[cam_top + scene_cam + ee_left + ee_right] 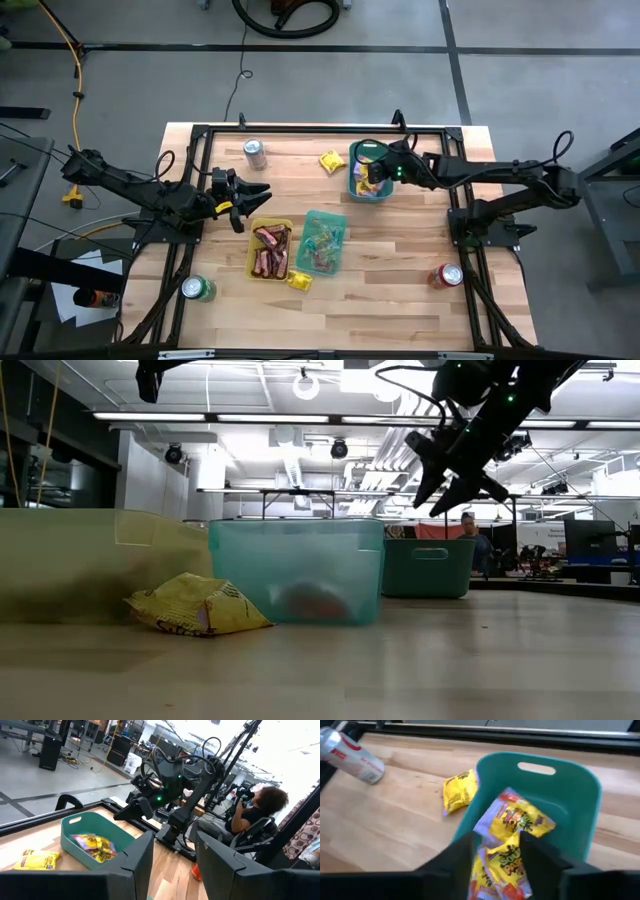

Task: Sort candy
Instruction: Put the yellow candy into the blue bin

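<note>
My right gripper (368,178) hangs open above the dark teal tray (355,160) near the table's far edge. In the right wrist view, bright yellow packets (512,827) lie piled in that tray, below and between the open fingers (455,857). In the low view this gripper (440,490) is raised well off the table with nothing in it. One yellow packet (330,160) lies on the wood left of that tray, another (298,281) beside the yellow tray (252,262), which holds red-brown bars (270,250). My left gripper (262,198) is open, left of the yellow tray.
A light teal tray (340,218) with tiny pieces sits mid-table. Three cans stand around: silver (255,152) far left, green (197,290) near left, red (447,276) near right. A seated person (255,810) is beyond the table's right side. Bare wood lies toward the near edge.
</note>
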Tool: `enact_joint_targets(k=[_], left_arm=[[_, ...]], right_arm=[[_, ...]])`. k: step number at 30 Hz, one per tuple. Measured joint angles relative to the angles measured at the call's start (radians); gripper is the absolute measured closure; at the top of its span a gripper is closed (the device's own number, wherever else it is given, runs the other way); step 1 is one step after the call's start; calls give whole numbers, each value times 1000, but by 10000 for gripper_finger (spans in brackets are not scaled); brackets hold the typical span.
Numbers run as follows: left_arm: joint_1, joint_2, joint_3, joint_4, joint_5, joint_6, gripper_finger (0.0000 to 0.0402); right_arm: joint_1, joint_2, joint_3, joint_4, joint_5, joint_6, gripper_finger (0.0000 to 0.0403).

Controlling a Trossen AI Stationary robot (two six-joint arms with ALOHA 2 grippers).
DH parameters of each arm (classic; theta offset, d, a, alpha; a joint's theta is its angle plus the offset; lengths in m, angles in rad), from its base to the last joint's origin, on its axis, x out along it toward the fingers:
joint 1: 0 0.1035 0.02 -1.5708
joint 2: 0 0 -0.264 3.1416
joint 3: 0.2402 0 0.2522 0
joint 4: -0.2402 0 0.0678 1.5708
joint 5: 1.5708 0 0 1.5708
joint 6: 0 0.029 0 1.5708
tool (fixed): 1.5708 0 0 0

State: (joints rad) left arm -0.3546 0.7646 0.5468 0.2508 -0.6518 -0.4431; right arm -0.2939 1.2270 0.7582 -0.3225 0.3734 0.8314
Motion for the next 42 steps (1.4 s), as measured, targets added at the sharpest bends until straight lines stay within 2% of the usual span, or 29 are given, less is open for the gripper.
enact_joint_targets(k=[6, 10, 13, 19, 22, 26, 29, 35, 42], left_arm=[[0, 0, 0, 0, 0, 0, 271], [0, 0, 0, 0, 0, 0, 271], [0, 0, 0, 0, 0, 1, 271], [0, 0, 0, 0, 0, 10, 271], [0, 0, 0, 0, 0, 26, 271], [0, 0, 0, 0, 0, 26, 271], [0, 0, 0, 0, 0, 25, 271], [0, 0, 0, 0, 1, 26, 271], [0, 0, 0, 0, 1, 26, 271]], right_arm=[[0, -8, 40, 62, -105, -3, 169], [4, 7, 139, 143, -158, -75, 153], [9, 74, 291, 70, -132, -128, 151], [-5, 378, 728, -266, -111, -218, 151], [-30, 555, 939, -421, -143, -251, 151], [-60, 775, 1173, -607, -199, -288, 151], [-74, 909, 1296, -734, -208, -308, 151], [-95, 1095, 1398, -853, -234, -302, 151], [-108, 1180, 1401, -856, -270, -226, 151]])
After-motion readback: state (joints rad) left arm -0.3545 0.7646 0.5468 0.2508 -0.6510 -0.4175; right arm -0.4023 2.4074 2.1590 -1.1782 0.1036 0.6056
